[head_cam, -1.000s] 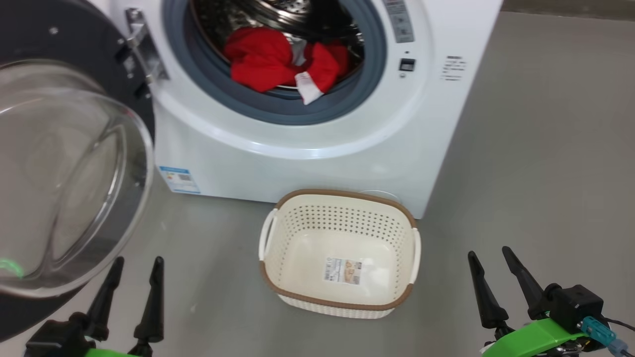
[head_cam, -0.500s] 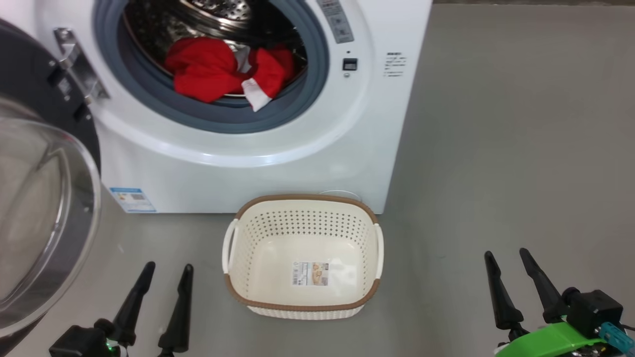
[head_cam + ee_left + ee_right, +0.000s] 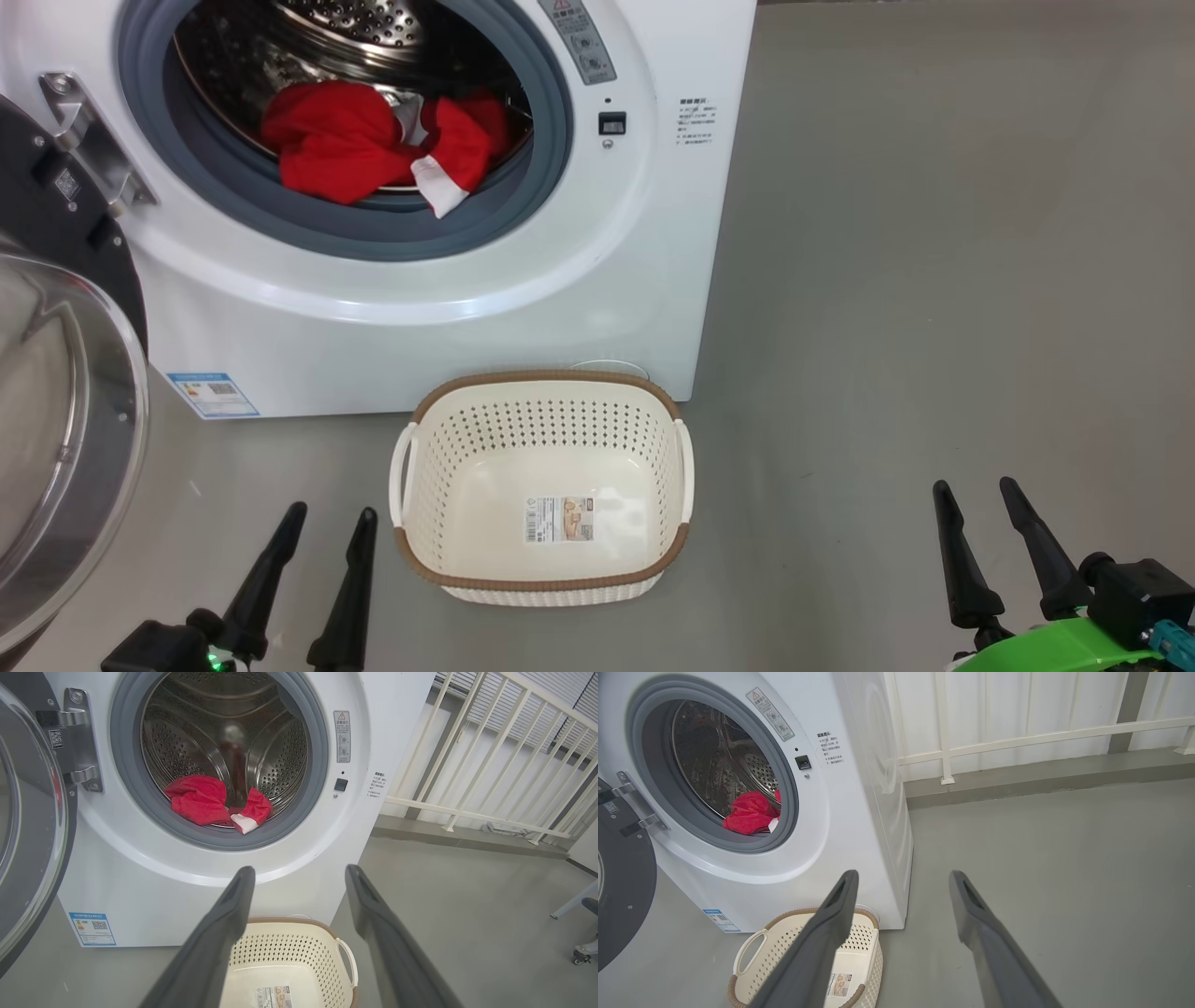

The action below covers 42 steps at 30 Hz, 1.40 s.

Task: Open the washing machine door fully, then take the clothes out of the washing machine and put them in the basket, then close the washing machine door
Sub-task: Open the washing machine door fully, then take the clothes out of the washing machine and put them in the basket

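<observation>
The white washing machine [image 3: 448, 317] [image 3: 154, 905] [image 3: 840, 826] stands with its door [image 3: 65, 420] [image 3: 28, 826] [image 3: 621, 891] swung wide open to the left. Red clothes [image 3: 355, 140] [image 3: 205, 805] [image 3: 749, 814] with white trim lie at the front of the steel drum. The cream basket [image 3: 541, 579] [image 3: 289, 952] [image 3: 756, 952] sits empty on the floor before the machine. My left gripper [image 3: 329, 511] [image 3: 299, 872] hangs open, left of the basket. My right gripper [image 3: 975, 487] [image 3: 903, 877] is open too, well right of it, holding nothing.
Grey floor [image 3: 934, 280] stretches to the right of the machine. A white railing [image 3: 486, 765] [image 3: 1017, 737] runs behind on a low kerb. A chair's wheeled leg [image 3: 581, 952] shows at the far right of the left wrist view.
The head camera has turned right, so the machine, door and basket have slid left in view. Both grippers stay open and low; the clothes have not moved.
</observation>
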### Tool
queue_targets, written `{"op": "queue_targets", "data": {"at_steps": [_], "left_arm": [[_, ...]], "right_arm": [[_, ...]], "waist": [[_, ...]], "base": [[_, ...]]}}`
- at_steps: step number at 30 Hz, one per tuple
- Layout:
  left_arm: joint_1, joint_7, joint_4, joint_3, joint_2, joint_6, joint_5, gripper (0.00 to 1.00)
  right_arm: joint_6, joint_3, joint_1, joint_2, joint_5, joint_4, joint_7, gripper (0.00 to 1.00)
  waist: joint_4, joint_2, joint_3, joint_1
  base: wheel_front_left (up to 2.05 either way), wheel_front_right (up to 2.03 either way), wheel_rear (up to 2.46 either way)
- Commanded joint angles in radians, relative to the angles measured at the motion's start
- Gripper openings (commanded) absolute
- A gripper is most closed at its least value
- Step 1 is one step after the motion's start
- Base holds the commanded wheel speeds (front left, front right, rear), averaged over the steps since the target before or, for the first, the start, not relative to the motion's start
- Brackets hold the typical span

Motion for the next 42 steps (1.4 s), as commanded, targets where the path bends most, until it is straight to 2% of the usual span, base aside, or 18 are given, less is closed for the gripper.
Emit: {"op": "queue_targets", "data": {"at_steps": [1,26,42], "left_arm": [[-0.02,-0.005,-0.028,0.031,0.021,0.001,-0.004,1.0],[-0.048,-0.005,-0.024,0.005,0.043,0.001,-0.028,1.0],[-0.08,-0.005,-0.031,-0.002,0.055,0.001,-0.048,1.0]], "right_arm": [[0.006,0.017,-0.012,-0.009,-0.002,-0.027,-0.009,1.0],[0.006,0.03,-0.03,-0.003,-0.008,-0.028,-0.009,1.0],[0.006,0.036,-0.051,0.002,-0.012,-0.028,-0.009,1.0]], "waist": [[0.001,-0.0001,0.001,0.0],[0.012,-0.0001,0.02,0.0],[0.016,-0.0001,0.049,0.0]], "base": [[0.0,0.0,0.0],[0.04,-0.04,0.0],[1.09,-1.1,0.01]]}}
